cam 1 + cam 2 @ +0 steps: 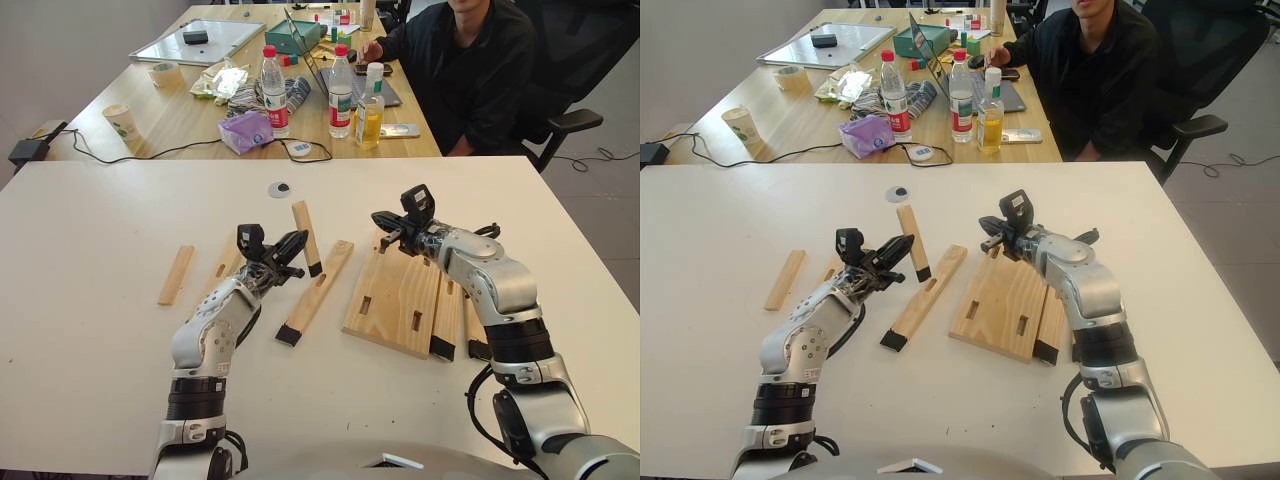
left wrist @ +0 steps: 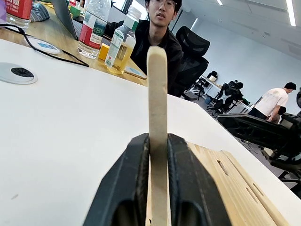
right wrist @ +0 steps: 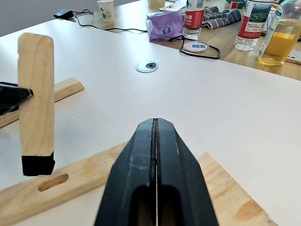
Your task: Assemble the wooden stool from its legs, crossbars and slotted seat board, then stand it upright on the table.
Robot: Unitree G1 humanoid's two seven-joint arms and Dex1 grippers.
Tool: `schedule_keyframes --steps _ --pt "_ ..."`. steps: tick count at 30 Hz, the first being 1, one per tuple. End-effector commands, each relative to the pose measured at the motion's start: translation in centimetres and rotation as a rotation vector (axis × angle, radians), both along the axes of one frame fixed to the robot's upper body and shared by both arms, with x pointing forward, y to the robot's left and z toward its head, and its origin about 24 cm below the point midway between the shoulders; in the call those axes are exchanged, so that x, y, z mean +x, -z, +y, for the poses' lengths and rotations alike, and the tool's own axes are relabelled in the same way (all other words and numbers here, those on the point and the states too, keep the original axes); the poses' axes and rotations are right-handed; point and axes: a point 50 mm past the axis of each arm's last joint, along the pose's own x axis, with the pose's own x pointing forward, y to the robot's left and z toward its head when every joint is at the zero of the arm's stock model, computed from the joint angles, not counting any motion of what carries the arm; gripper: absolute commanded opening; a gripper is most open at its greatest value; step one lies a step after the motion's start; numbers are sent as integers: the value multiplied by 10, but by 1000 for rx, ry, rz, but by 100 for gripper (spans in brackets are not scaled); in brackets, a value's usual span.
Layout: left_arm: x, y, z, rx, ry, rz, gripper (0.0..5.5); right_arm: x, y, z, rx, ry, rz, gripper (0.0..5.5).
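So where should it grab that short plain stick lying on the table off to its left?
Probably its middle, from straight above, closing across the narrow width: the stick lies flat, long and thin, with bare table on both long sides.

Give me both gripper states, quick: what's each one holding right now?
Left gripper: shut on a black-tipped wooden crossbar.
Right gripper: shut, fingers pressed together, nothing between them.
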Motion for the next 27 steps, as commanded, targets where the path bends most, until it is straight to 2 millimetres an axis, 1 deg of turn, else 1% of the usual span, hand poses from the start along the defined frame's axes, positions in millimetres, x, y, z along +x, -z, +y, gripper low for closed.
schedule_keyframes --steps 1,5,12,19,23,27 --pt "2 9 -1 8 -14 16 38 4 -5 -5 -45 3 -17 0" --pt "1 10 -1 -13 -33 22 38 5 -5 -6 -59 -9 -14 0" --pt "-3 19 -5 44 -35 21 38 6 -4 -4 -73 -23 -16 0" --pt "-17 39 -13 255 -7 -5 38 4 -3 -4 -89 -35 -13 0" --pt "-24 44 -13 308 -28 -31 38 3 -1 -4 -94 -37 -11 0" --pt "-36 51 -20 334 -41 -27 38 1 -2 -4 -93 -38 -18 0"
